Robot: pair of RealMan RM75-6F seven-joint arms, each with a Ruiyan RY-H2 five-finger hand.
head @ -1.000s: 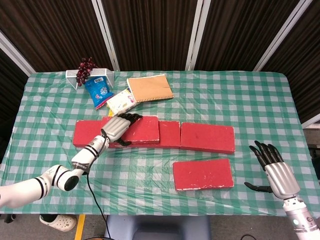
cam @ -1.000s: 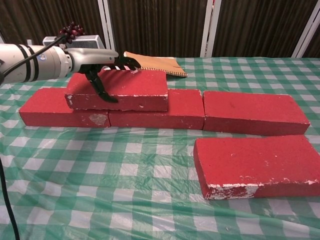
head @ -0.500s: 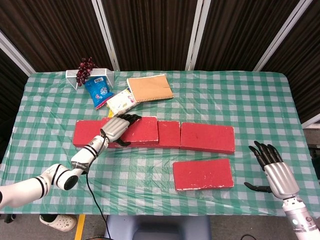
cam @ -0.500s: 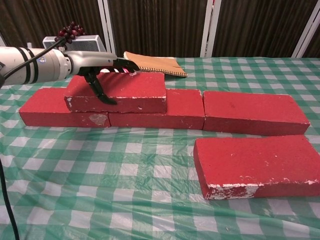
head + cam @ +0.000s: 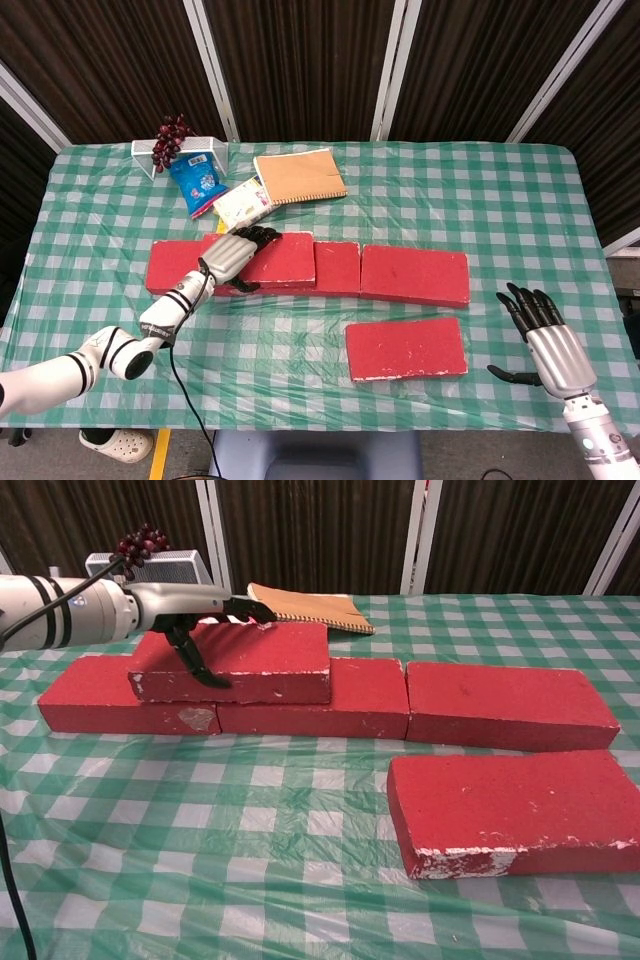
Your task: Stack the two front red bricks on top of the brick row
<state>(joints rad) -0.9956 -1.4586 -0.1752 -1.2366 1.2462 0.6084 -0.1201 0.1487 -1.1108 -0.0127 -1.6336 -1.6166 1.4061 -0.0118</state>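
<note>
The brick row (image 5: 330, 708) of red bricks lies across the checked table (image 5: 480, 190). One stacked brick (image 5: 240, 662) sits on its left part, gripped by the left hand (image 5: 190, 605). The second front brick (image 5: 406, 348) remains unstacked; the right hand (image 5: 548, 338) hovers spread, empty.

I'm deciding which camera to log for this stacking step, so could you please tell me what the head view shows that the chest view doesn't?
Only the head view shows the right hand, open over the table's right end, plus the blue snack bag. Only the chest view shows the stacked brick's front face, sitting on the brick row, with the left hand's thumb hanging down that face. Both show the front brick, notebook and grapes.
</note>
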